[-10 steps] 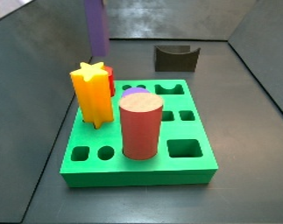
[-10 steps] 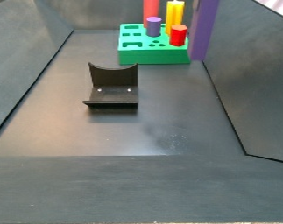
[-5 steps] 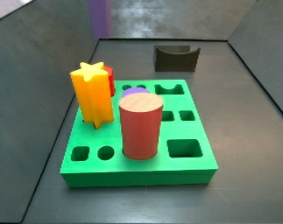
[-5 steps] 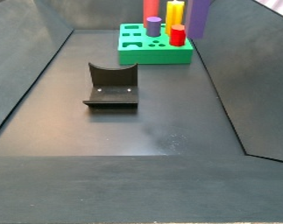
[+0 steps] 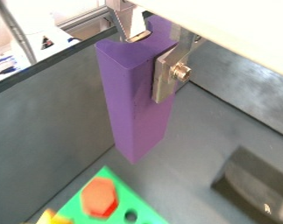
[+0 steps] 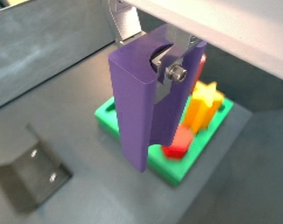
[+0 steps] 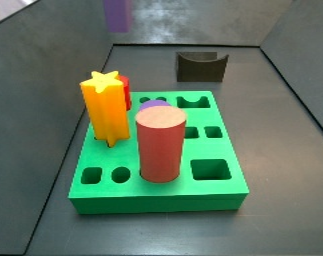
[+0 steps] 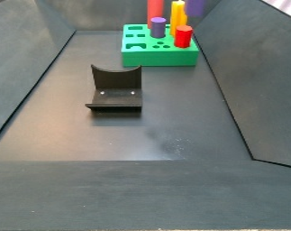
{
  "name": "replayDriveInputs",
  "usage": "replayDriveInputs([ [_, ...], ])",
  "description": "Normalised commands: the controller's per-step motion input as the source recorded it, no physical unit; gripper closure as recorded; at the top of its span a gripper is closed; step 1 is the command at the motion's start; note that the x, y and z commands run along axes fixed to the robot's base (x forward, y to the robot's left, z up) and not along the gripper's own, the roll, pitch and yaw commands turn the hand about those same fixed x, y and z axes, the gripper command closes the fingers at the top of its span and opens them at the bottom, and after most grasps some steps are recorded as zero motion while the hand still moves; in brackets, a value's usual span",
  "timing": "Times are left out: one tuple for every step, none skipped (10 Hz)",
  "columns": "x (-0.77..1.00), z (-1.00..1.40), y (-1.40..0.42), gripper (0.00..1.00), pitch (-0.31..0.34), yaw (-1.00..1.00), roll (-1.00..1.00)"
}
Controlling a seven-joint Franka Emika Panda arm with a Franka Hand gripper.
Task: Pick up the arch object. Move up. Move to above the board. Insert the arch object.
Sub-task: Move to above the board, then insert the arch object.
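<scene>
While the tall slim purple arch object point(image 5: 137, 96) is being held upright near its top end, the gripper point(image 6: 167, 54) is seen in both wrist views with its flat silver fingers point(image 5: 167, 74) clamped on the block's opposite faces, well above the floor and off to one side of the thick bright green board point(image 7: 157, 155). In a side view only the block's lower end point(image 7: 117, 14) is showing at the top edge. Judged from its sharp edges and smooth faces, the piece is being treated as rigid, light and somewhat slippery, so a high, square grip seems sensible. Several board holes are being occupied: a yellow star prism point(image 7: 105, 106), a red cylinder point(image 7: 160, 145), a lilac round peg point(image 7: 153, 104); others are being left open.
</scene>
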Motion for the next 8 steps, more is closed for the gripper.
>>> replayDriveInputs([
  [0.56,0.26,-1.0,1.0,0.213,-0.04,0.06],
  [0.56,0.27,-1.0,1.0,0.176,-0.01,0.03],
  [0.56,0.27,-1.0,1.0,0.138,0.0,0.02],
  [0.43,0.2,-0.71,1.0,0.127,0.0,0.02],
  [0.35,0.15,-0.53,1.0,0.12,0.0,0.03],
  [0.2,0.09,-0.27,1.0,0.094,0.01,0.04],
  [0.13,0.06,-0.17,1.0,0.073,0.01,0.05],
  [0.0,0.0,-0.12,1.0,0.0,0.03,0.04],
])
